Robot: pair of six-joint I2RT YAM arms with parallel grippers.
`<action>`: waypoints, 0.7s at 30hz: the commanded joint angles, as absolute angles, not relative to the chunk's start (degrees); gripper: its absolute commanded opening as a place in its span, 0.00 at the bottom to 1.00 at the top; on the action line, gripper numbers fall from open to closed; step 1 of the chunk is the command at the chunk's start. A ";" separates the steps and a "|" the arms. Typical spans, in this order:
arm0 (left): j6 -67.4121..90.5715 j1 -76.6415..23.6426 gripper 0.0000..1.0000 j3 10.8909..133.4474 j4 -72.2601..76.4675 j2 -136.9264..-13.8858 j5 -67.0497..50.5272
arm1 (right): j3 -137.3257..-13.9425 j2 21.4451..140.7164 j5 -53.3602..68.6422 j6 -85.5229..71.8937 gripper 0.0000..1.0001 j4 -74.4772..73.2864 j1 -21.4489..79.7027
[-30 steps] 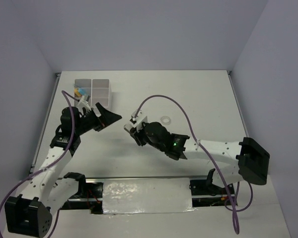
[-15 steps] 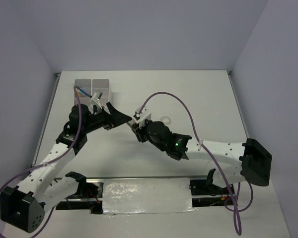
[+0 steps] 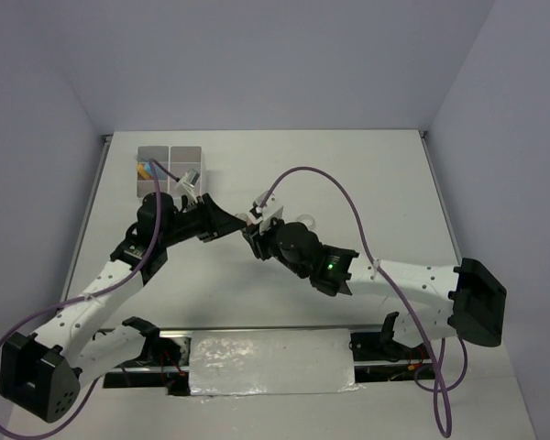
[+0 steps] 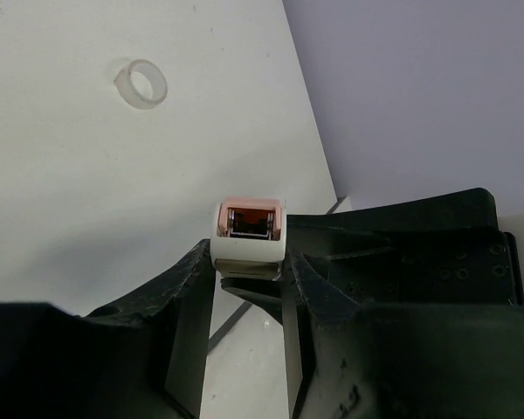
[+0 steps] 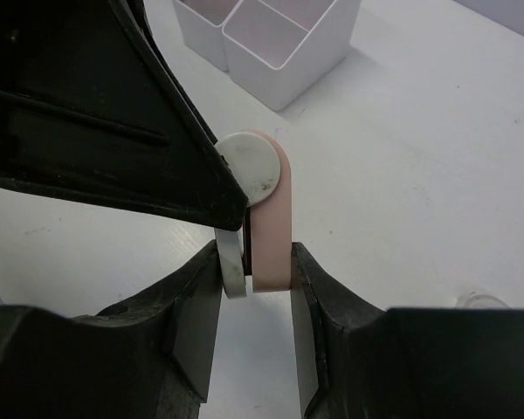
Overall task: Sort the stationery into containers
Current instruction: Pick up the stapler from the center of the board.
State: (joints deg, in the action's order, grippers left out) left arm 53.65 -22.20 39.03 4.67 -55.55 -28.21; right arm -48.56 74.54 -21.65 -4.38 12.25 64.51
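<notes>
L gripper (image 4: pixel 249 262) & R gripper (image 5: pixel 255 262) meet nose to nose over the table (image 3: pixel 376 174), approx mid-width and a bit toward the left edge. Both are clamped on the same small stapler (image 4: pixel 249 231), which has a pink & white body. L jaws press its two white sides. R jaws pinch the pink face + the grey-white face, w/ the rounded end sticking out past the tips. Stapler looks lifted off the surface, but can't tell for sure. Clear tape ring (image 3: pixel 305 221) lies flat just beside R gripper on its far side. White divided box (image 3: pixel 170 156) sits near the far-left corner, w/ blue & yellow items (image 3: pixel 144 170) in a left compartment.
</notes>
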 commanded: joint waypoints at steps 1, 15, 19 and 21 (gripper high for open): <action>51.77 -22.68 0.19 42.62 7.13 -55.81 -26.11 | -49.57 74.09 -20.13 -4.13 0.15 16.61 64.86; 45.79 -22.68 0.00 49.47 -7.34 -57.74 -3.46 | -41.50 64.97 -20.39 -8.17 1.00 17.84 61.61; 49.65 -22.68 0.00 53.78 -13.53 -59.94 14.82 | -38.06 58.02 -21.97 -10.89 1.00 16.00 60.29; 55.27 -22.59 0.00 55.80 -15.37 -62.47 26.20 | -37.27 54.60 -22.76 -11.51 1.00 13.90 60.12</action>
